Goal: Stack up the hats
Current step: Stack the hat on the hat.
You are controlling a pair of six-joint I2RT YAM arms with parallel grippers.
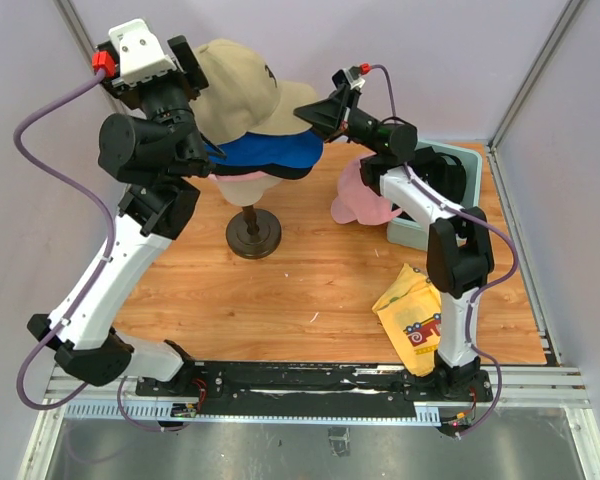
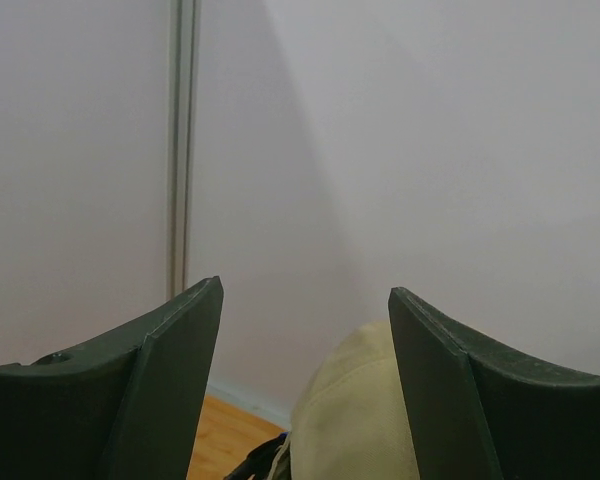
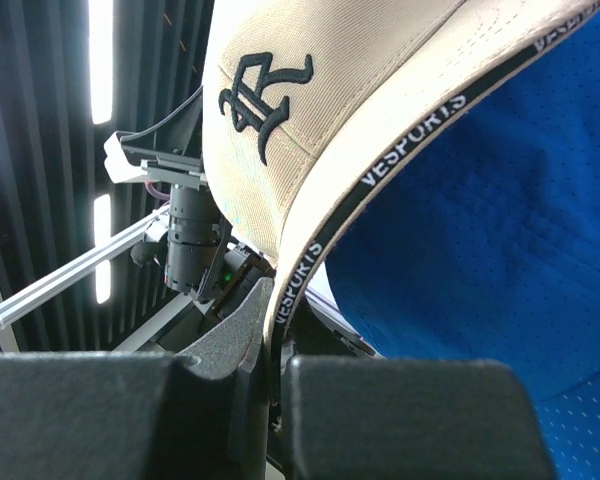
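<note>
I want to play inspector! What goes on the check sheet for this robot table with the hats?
Surface: wooden table, light planks.
Job's things: tan cap over blue cap and dark cap on the mannequin head; pink cap apart, at right.
Clutter: yellow cloth, pale tray.
Grippers: left gripper open at the tan cap's crown; right gripper shut on its brim.
Cables: purple cable looping off each arm.
Surroundings: pale walls, metal frame.

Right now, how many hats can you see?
4: tan cap atop the blue cap and a dark cap on the mannequin head, pink cap lying further right; more may be hidden.
</note>
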